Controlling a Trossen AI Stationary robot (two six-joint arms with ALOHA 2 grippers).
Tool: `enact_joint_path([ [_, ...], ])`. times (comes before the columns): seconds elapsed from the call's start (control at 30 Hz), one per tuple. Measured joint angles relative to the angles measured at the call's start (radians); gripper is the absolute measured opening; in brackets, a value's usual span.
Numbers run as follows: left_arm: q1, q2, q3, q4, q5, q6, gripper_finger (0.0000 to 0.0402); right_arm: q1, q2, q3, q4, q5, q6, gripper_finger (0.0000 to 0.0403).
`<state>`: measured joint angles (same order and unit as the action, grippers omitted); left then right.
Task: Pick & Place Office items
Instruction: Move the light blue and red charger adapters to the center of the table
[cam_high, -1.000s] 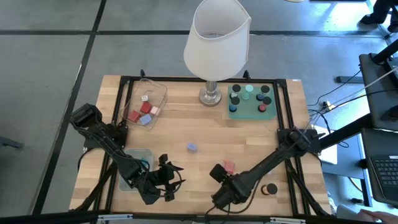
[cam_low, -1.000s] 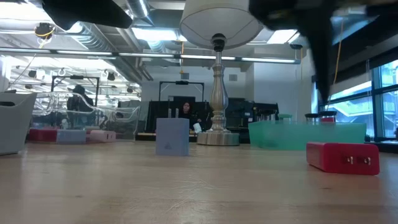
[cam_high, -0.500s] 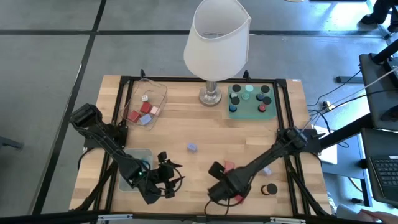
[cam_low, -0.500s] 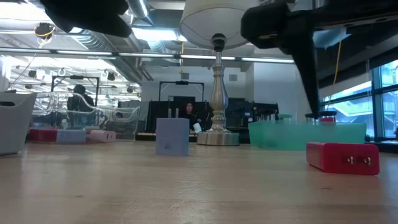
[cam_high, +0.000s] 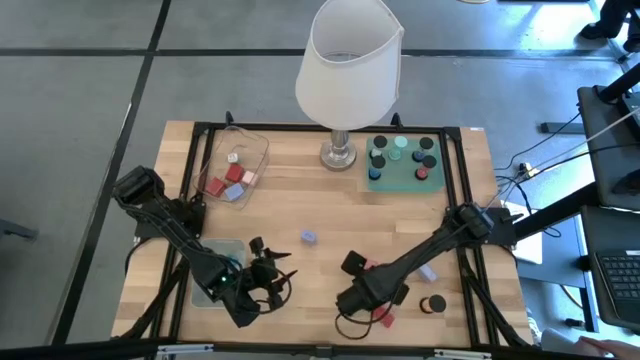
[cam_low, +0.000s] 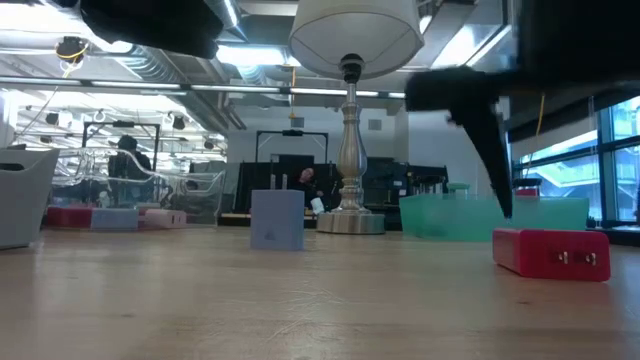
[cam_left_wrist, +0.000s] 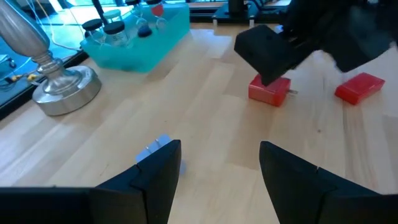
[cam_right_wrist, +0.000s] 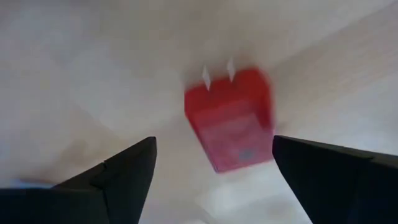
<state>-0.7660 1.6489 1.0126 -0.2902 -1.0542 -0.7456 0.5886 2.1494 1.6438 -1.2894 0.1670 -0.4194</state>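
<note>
**Right gripper lines up on a red block**

The right gripper (cam_right_wrist: 211, 168) hangs above a red block (cam_right_wrist: 231, 118), jaws spread and empty. The block lies on the table (cam_high: 330, 210) near the front edge. Blur hides the alignment, so a finger may clip and skid it. The left gripper (cam_left_wrist: 214, 168) waits nearby, parted, holding nothing.

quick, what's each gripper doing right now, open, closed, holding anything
Left gripper: open, holding nothing, hovering well above the table's near-left part.
Right gripper: open, holding nothing, above a red block lying on the table.
</note>
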Motion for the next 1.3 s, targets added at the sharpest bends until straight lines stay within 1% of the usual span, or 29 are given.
enact_joint_path([
  [0.17, 0.017, 0.000, 0.000, 0.000, 0.000, 0.000, 0.0214, 0.001, -0.002, -0.108, 0.003, 0.190, -0.100, 0.0325],
  [0.23, 0.026, 0.000, 0.000, 0.000, 0.000, 0.000, 0.0214, -0.004, -0.002, -0.133, 0.013, 0.231, -0.110, 0.0325],
  [0.33, 0.042, 0.000, 0.000, 0.000, 0.000, 0.000, 0.0214, -0.009, -0.006, -0.141, 0.026, 0.233, -0.091, 0.0325],
  [0.43, 0.058, 0.000, 0.000, 0.000, 0.006, 0.000, 0.0214, -0.010, -0.028, -0.145, 0.049, 0.215, -0.078, 0.0325],
  [0.67, 0.093, 0.000, 0.000, -0.001, 0.041, 0.000, 0.0214, -0.012, -0.133, -0.144, 0.158, 0.175, -0.086, 0.0325],
  [0.77, 0.103, 0.000, 0.000, -0.001, 0.066, 0.000, 0.0214, -0.017, -0.140, -0.147, 0.169, 0.132, -0.125, 0.0325],
  [0.87, 0.105, 0.000, 0.000, 0.000, 0.083, -0.001, 0.0214, -0.017, -0.140, -0.184, 0.184, 0.119, -0.156, 0.0325],
  [1.0, 0.104, 0.000, 0.000, 0.000, 0.084, 0.000, 0.0214, -0.029, -0.139, -0.218, 0.194, 0.125, -0.113, 0.0325],
  [1.07, 0.104, 0.000, 0.000, 0.000, 0.084, 0.012, 0.0214, -0.030, -0.139, -0.229, 0.193, 0.151, -0.150, 0.0325],
  [1.17, 0.108, 0.000, 0.000, 0.000, 0.084, 0.017, 0.0214, -0.029, -0.139, -0.236, 0.195, 0.206, -0.261, 0.0322],
  [1.3, 0.114, 0.000, 0.000, 0.000, 0.084, 0.016, 0.0214, -0.034, -0.139, -0.256, 0.225, 0.195, -0.396, 0.0315],
])
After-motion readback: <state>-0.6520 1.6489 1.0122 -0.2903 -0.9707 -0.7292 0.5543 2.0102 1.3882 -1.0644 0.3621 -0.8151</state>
